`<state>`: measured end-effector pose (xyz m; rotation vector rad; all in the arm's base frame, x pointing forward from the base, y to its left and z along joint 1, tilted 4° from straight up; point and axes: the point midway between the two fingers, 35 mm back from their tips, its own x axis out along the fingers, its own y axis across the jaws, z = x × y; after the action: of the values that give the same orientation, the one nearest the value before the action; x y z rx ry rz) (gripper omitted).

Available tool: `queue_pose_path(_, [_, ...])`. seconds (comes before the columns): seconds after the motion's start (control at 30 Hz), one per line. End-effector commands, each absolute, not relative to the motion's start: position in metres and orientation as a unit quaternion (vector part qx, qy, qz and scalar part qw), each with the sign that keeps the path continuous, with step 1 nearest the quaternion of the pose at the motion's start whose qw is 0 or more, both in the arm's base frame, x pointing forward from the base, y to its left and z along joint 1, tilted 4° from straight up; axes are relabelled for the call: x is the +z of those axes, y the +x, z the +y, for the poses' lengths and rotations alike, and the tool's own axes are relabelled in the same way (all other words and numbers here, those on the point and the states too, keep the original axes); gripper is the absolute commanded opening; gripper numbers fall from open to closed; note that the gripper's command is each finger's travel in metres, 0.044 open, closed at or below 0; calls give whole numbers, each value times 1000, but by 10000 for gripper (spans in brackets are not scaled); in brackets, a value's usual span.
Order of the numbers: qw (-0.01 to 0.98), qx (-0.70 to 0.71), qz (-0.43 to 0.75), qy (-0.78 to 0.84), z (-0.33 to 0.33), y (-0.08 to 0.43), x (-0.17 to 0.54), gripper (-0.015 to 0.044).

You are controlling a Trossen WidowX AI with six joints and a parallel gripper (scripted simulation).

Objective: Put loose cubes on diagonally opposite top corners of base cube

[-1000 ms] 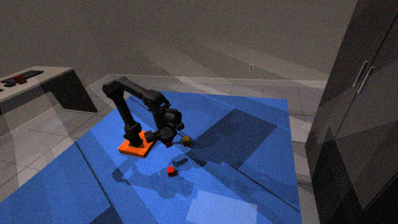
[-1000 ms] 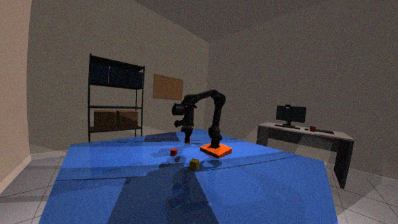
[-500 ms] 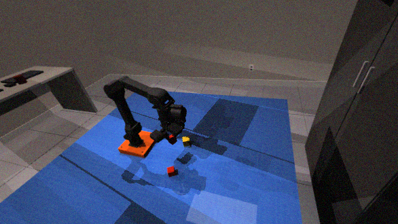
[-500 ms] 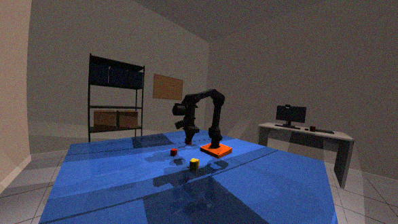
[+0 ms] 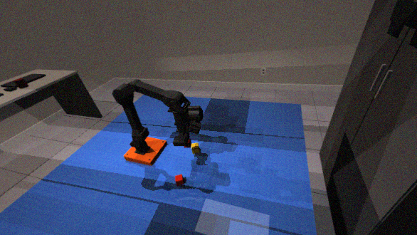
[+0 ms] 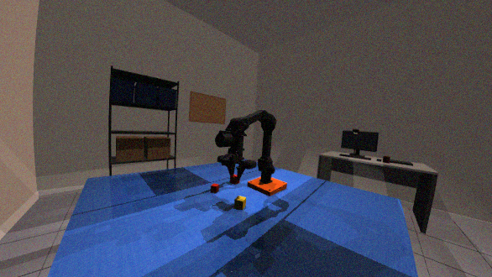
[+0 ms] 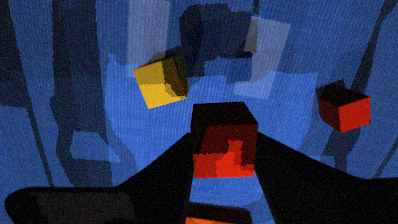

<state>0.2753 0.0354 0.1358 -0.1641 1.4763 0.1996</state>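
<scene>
The tool (image 5: pixel 186 143) (image 6: pixel 235 179) (image 7: pixel 221 138) is closed on a red cube (image 5: pixel 188 144) (image 6: pixel 235 180) (image 7: pixel 224 155), one black finger on each side. The yellow cube (image 5: pixel 196 148) (image 6: pixel 240 203) (image 7: pixel 159 85), probably the fixed base, is just right of the held cube in the top view, nearer the camera in the exterior view, and beyond it to the left in the wrist view. So the carry likely runs toward yellow, with enough height to clear its top. Yellow's edges look turned against the held cube's; some wrist rotation may be needed before lowering onto a corner. The other red cube (image 5: pixel 179 180) (image 6: pixel 215 188) (image 7: pixel 345 111) sits apart on the blue worktop (image 5: pixel 277 153) (image 6: pixel 126 235) (image 7: pixel 295 100), whose surface looks finely ribbed, like cloth. All three blocks are plain, flat-faced and sharp-edged.
</scene>
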Motion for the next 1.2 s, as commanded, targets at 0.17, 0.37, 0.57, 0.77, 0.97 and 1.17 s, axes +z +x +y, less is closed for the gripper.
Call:
queue_pose_path(0.17, [707, 211, 643, -207, 61, 284, 130, 105])
queue_pose_path(0.37, [677, 288, 612, -290, 79, 287, 126, 105])
queue_pose_path(0.57, [637, 361, 572, -370, 98, 290, 121, 105])
queue_pose_path(0.77, [601, 412, 536, -426, 112, 291, 118, 105])
queue_pose_path(0.97, [601, 412, 536, -426, 112, 291, 118, 105])
queue_pose_path(1.17, [601, 412, 536, -426, 112, 291, 118, 105])
